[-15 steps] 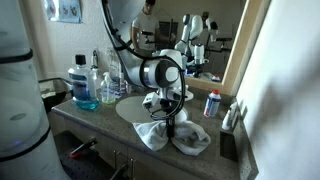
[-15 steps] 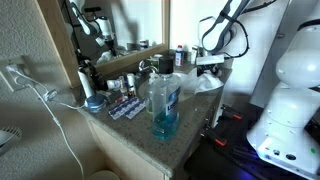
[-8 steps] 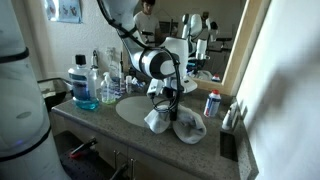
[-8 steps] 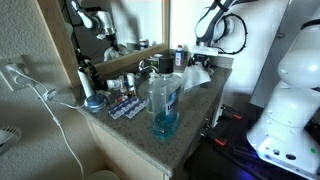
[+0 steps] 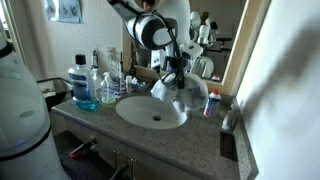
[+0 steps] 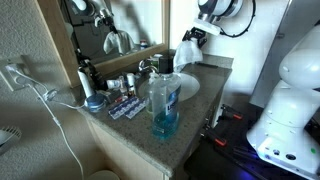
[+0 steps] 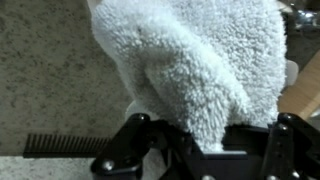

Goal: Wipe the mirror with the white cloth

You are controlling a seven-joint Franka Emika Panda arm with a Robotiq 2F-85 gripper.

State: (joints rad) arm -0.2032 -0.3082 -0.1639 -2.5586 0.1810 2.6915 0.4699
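Claw (image 5: 172,72) hangs high, with the big mirror (image 5: 225,40) just behind it and the sink (image 5: 150,110) in the bench (image 5: 90,120) below. It pinches the white cloth (image 5: 163,89), which dangles under it. I think it is carrying. Next, press the cloth on the glass.

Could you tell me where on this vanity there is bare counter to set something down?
Bare counter runs along the front edge, before the sink basin and toward the small can. The corner by the blue mouthwash bottle is crowded, and the gripper holds the white cloth above the basin's back.
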